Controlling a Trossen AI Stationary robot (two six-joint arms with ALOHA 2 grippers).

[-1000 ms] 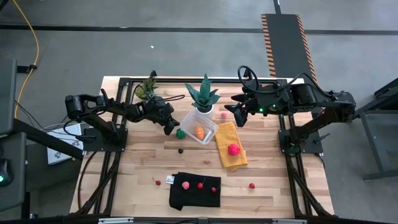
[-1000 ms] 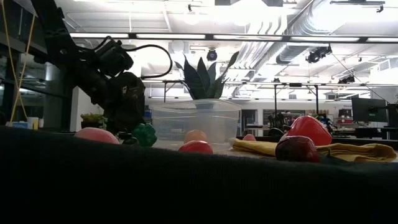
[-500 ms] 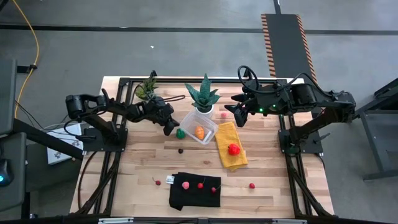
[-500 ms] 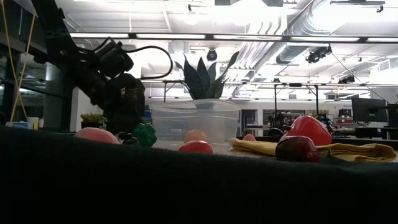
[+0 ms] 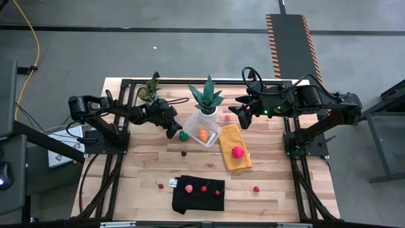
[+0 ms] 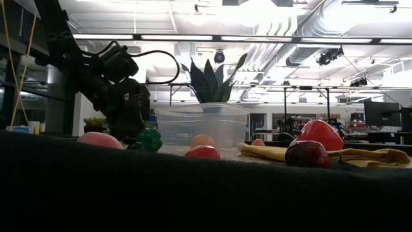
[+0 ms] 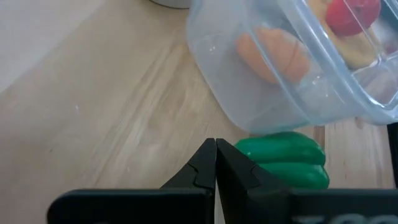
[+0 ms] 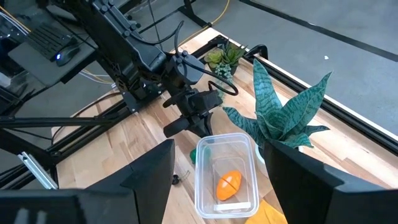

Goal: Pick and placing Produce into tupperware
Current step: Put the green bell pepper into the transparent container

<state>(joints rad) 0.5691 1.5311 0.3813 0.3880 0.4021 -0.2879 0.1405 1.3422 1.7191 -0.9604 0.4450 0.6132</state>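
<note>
The tupperware (image 5: 202, 128) is a clear box on the table in front of the potted plant, with an orange toy (image 5: 203, 134) inside. A green toy vegetable (image 5: 183, 135) lies on the wood against the box's left wall (image 7: 283, 163). My left gripper (image 5: 172, 130) is shut and low at the table, its tips (image 7: 216, 148) right beside the green toy. My right gripper (image 5: 239, 118) hangs open above the table to the right of the box, touching nothing. More produce lies on the yellow cloth (image 5: 235, 147) and the black cloth (image 5: 199, 193). My left gripper comes slanting from the table's left with its shut fingers next to the green toy's near end (image 7: 245, 149). I cannot tell whether the outer side of one finger touches it. The toy rests on the table.
A spiky potted plant (image 5: 207, 98) stands just behind the box, and a smaller plant (image 5: 149, 92) near the far left corner. A red fruit (image 5: 238, 151) sits on the yellow cloth. Small red pieces (image 5: 256, 189) and a dark one (image 5: 184, 153) lie on bare wood.
My left gripper has edged slightly toward the green toy and the tupperware, staying shut and low. The produce, the box and my right arm have kept still.
</note>
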